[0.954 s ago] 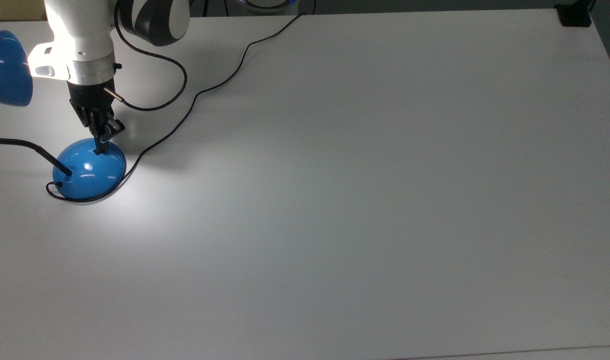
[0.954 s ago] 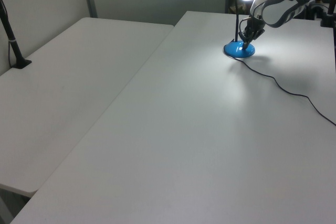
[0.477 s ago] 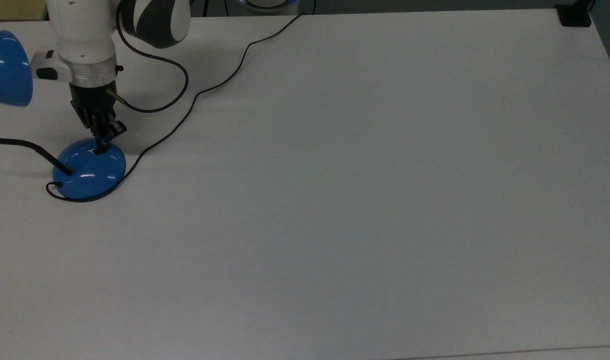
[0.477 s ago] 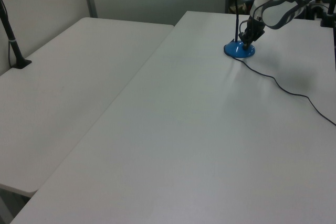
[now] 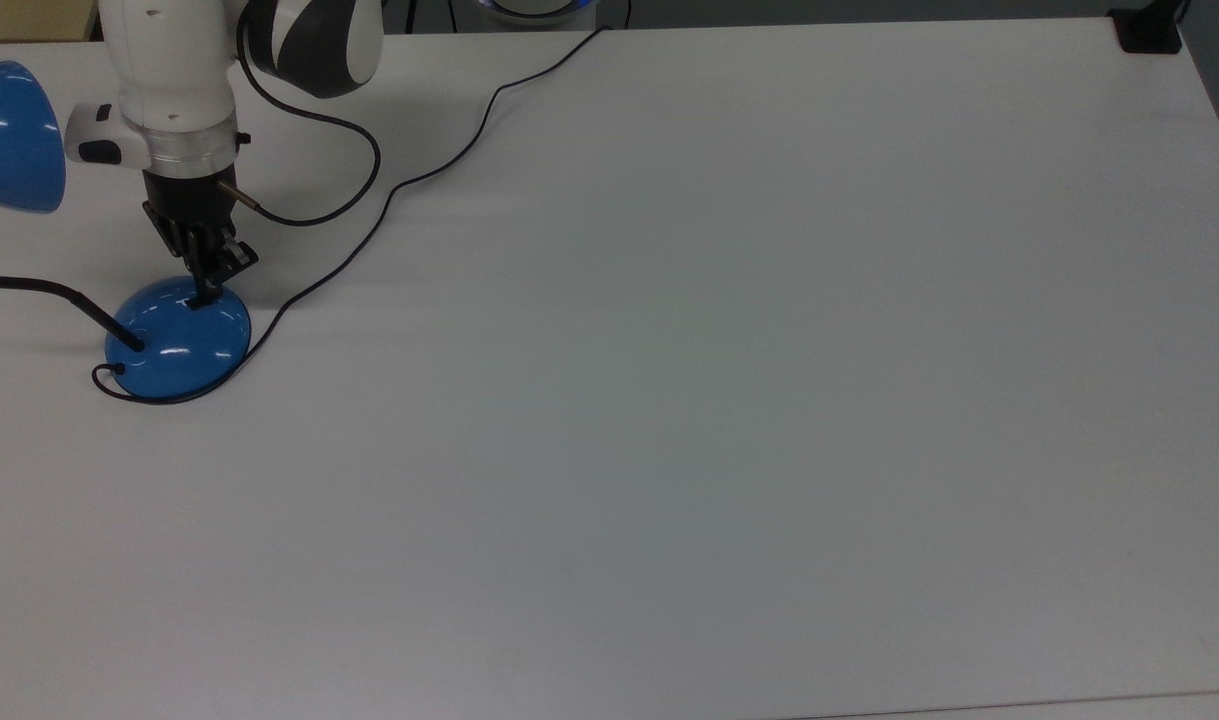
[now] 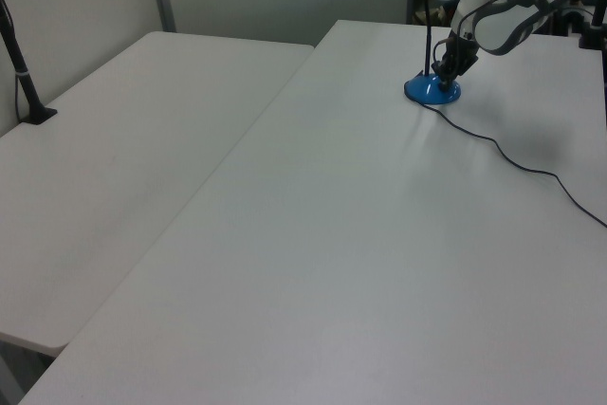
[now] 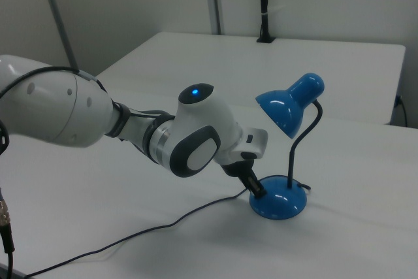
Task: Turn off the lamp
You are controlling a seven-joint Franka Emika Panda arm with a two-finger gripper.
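The lamp [image 5: 174, 335] looks dark: no pool of light falls on the white table [image 5: 729, 400] around its base, and in the right view the cone shade [image 7: 287, 106] gives no glow. So the switching itself seems done, as far as these views show; I judge that what is left is for the arm to lift clear of the base without dragging it or catching the cord [image 5: 369, 215].

Going left to right in the top view: the blue shade [image 5: 9, 135] sits at the upper left edge of the frame, the black neck [image 5: 59, 292] runs in from the left edge down to the dome base, and the base lies in the left part of the frame, a little above mid-height. The gripper [image 5: 206, 290] comes down from the upper left, its tip at the upper right part of the dome, where a small dark spot that may be the rocker switch sits; whether the tip touches the dome or stands just above it, I cannot tell. The fingers appear drawn together into one narrow black point, holding nothing. To the right, the cord curls away toward the top of the frame.

In the left view the lamp base [image 6: 433, 90] and the gripper [image 6: 443, 71] are in the upper right. In the right view the gripper [image 7: 256, 189] meets the base [image 7: 277, 202] at its left side, lower right of centre.
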